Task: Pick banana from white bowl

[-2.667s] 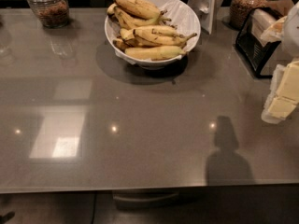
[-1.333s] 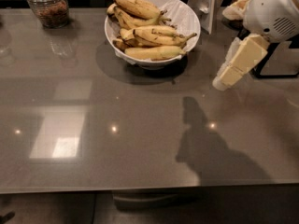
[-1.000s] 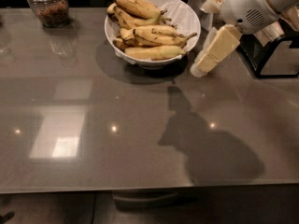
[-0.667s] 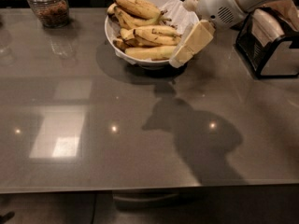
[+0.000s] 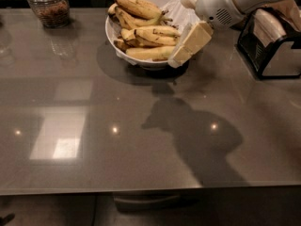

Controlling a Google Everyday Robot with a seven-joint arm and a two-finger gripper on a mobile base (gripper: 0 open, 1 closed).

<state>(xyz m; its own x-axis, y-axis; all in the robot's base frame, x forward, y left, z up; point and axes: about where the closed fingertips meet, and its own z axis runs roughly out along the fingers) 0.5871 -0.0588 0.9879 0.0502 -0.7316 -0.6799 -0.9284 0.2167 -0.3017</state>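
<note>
A glossy grey-brown tabletop (image 5: 141,126) reflects ceiling lights and carries a dark shadow. At its far edge sits the wide white fluted bowl (image 5: 111,32), heaped with yellow bananas. The long curved yellow banana (image 5: 138,7), brown-flecked and dark at both ends, lies on top of the pile. The cream-coloured gripper (image 5: 188,46) hangs over the bowl's right rim, possibly touching it; it is spread wide. A black wire rack (image 5: 270,46) stands right, and a glass jar of brown contents (image 5: 48,6) far left.
</note>
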